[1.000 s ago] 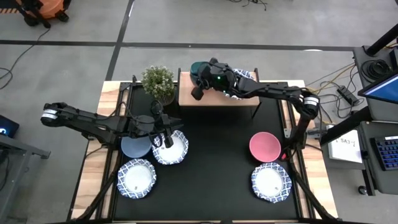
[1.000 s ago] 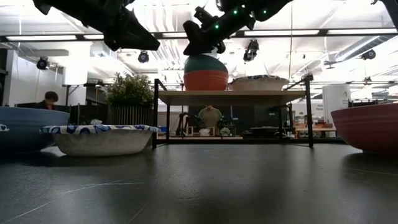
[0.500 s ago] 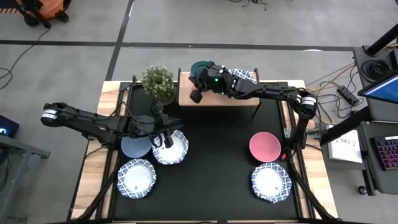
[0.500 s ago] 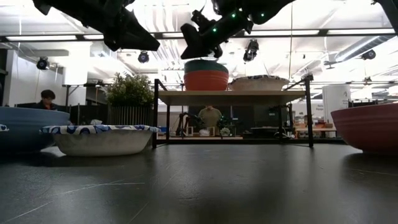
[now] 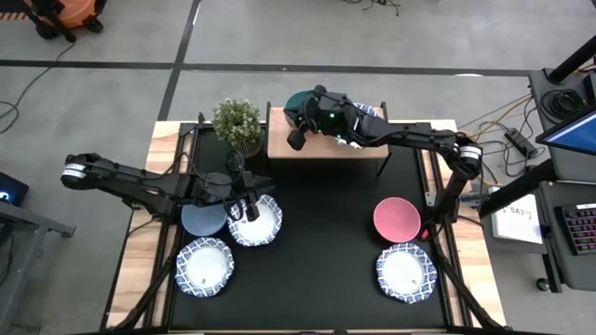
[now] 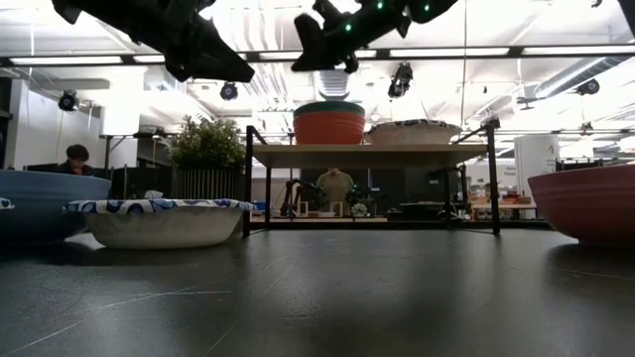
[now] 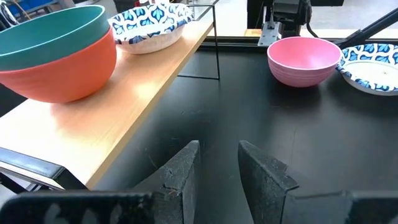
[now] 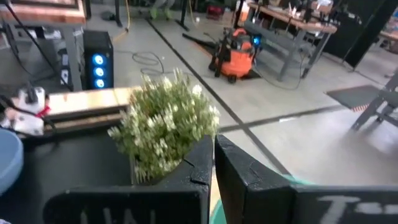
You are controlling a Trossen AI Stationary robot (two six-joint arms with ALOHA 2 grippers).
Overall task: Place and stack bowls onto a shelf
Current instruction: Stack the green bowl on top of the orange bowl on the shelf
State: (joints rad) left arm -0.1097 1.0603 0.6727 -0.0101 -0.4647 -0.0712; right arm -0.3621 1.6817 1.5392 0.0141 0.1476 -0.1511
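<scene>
Right hand (image 5: 296,138) over shelf (image 5: 321,147) – fingers nearly closed, empty – potted plant (image 5: 237,122) close beside

Black-matted table (image 5: 317,242) — shelf (image 5: 321,144), potted plant (image 5: 237,122), grey-blue bowl (image 5: 198,220), pink bowl (image 5: 398,219), three patterned bowls (image 5: 405,273).

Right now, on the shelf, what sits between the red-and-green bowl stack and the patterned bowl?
Nothing: in the left wrist view, bare shelf board separates the stack from the patterned bowl.

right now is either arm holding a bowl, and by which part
Nothing is held. The right gripper hangs shut and empty above the green bowl on the shelf; the left gripper is open over the table.
</scene>
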